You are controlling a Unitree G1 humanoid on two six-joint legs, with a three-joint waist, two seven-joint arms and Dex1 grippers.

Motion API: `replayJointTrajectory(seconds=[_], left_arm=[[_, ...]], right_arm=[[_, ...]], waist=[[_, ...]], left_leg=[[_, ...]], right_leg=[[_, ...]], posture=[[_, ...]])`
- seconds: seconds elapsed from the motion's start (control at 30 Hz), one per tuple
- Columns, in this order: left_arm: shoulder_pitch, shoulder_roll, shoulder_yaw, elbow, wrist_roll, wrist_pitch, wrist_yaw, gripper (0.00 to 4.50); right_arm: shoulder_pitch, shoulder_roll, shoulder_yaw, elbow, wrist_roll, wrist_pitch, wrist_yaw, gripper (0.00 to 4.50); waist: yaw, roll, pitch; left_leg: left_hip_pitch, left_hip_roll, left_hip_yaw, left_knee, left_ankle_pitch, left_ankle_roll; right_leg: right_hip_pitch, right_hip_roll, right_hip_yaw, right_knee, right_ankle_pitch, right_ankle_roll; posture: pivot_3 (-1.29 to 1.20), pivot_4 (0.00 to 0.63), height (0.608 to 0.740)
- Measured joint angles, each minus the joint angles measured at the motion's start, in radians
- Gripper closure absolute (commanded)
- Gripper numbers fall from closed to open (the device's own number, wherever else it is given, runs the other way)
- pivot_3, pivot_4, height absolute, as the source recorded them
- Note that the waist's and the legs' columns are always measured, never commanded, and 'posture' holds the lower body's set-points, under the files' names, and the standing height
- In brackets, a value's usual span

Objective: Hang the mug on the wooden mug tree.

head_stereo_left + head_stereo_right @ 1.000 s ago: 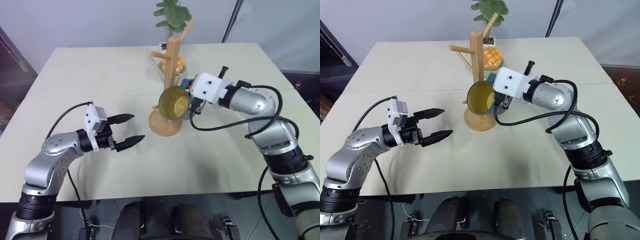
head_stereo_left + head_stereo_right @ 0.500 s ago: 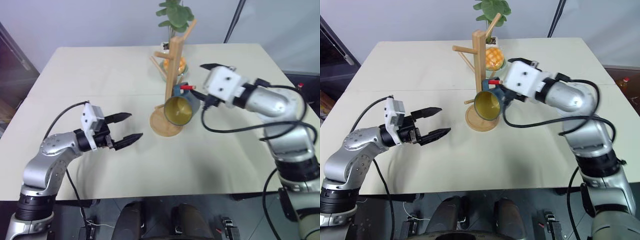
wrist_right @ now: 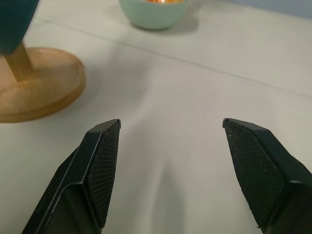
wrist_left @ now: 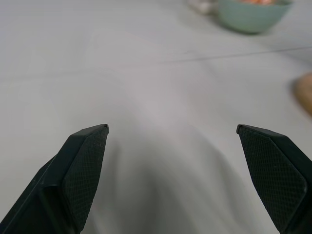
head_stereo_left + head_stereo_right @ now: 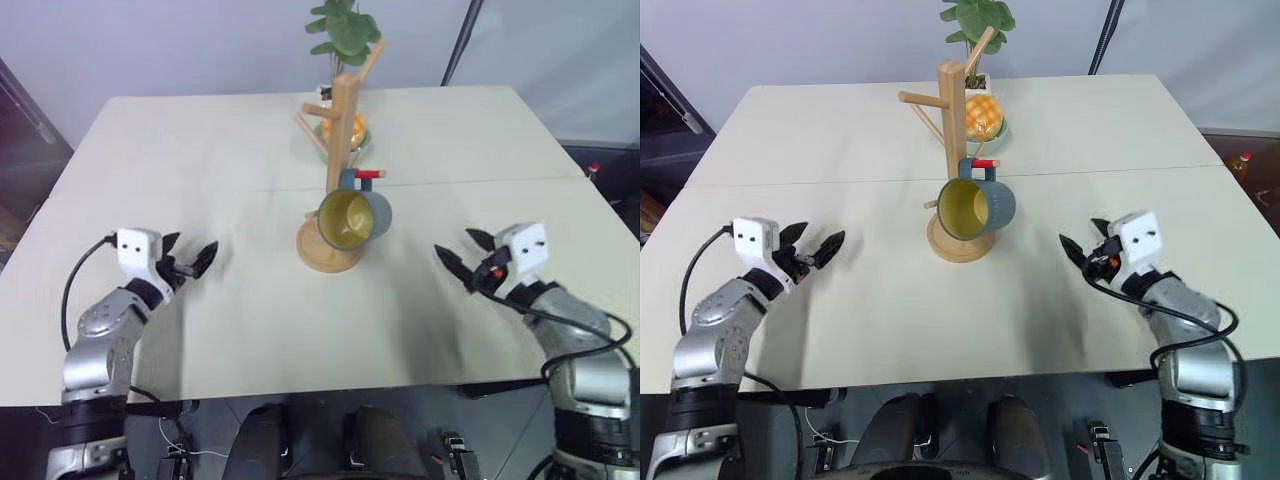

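— What's around you?
— I see a pale beige bench [image 5: 200,150] filling mid-frame, a seam across it, a plain grey-white wall [image 5: 180,40] along the top.
— Anything else?
— A dark pole [image 5: 465,40] upper right.

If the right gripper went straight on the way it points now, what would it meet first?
The open right gripper faces bare table, with the wooden mug tree base off to one side. Farther along sits a pale green bowl, probably first, though depth is hard to judge.

No legible text anywhere.
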Motion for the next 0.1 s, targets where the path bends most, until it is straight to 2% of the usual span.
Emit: replayJointTrajectory(seconds=[0.1], left_arm=[[0.026,-0.010,0.013,0.000,0.012,-0.020,0.034,0.00]], right_arm=[[-0.020,0.019,0.015,0.050,0.012,-0.045,-0.011,1.03]], waist=[[0.002,0.000,0.000]], left_leg=[[0.000,0.000,0.000,0.000,0.000,0.000]], right_leg=[[0.000,0.000,0.000,0.000,0.000,0.000]], posture=[[0.00,0.150,0.740]])
